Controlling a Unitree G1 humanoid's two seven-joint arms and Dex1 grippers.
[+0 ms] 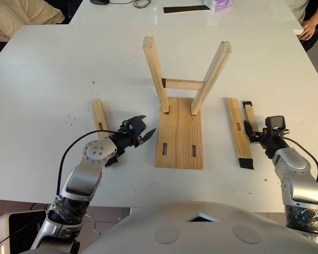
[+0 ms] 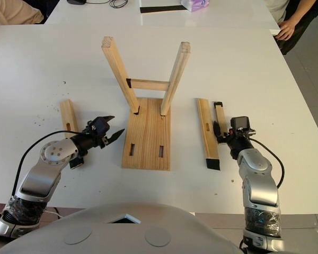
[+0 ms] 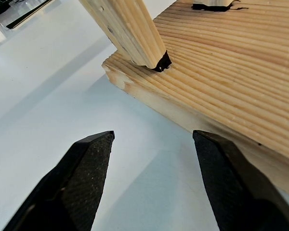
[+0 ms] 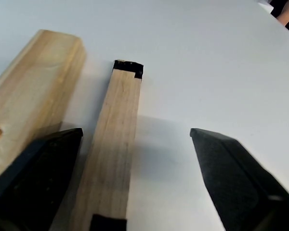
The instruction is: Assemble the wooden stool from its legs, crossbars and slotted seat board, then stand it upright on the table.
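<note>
A white, smooth table point(image 1: 53, 69) holds a half-built stool of pale pine, lying upside down at its centre. The seat point(image 1: 179, 135) is a flat rectangular board with long straight grain, resting on the tabletop. Two square-section legs stand in its far edge: one point(image 1: 155, 71) leans toward the robot's left, the other point(image 1: 212, 76) toward its right, so they splay apart as they rise. A thin crossbar point(image 1: 183, 84) joins them partway up, dark at its left joint. Black marks ring the foot of each leg where it enters the board. Two small dark rectangular slots point(image 1: 164, 148) near the seat's near edge are unfilled.

To the right of the seat, a loose leg point(image 1: 238, 132) lies flat, slotted on its face and black at its near end. Just beside it lies a loose crossbar point(image 1: 250, 117), slim, with black ends. To the left of the seat, well apart, lies another leg point(image 1: 99, 117) with a slot.

The left gripper point(image 1: 149, 123) hovers just left of the seat's edge, its black wedge-shaped fingers spread apart and holding nothing. The right gripper point(image 4: 136, 132) is also spread, one finger on each side of the loose crossbar, not clamped.
</note>
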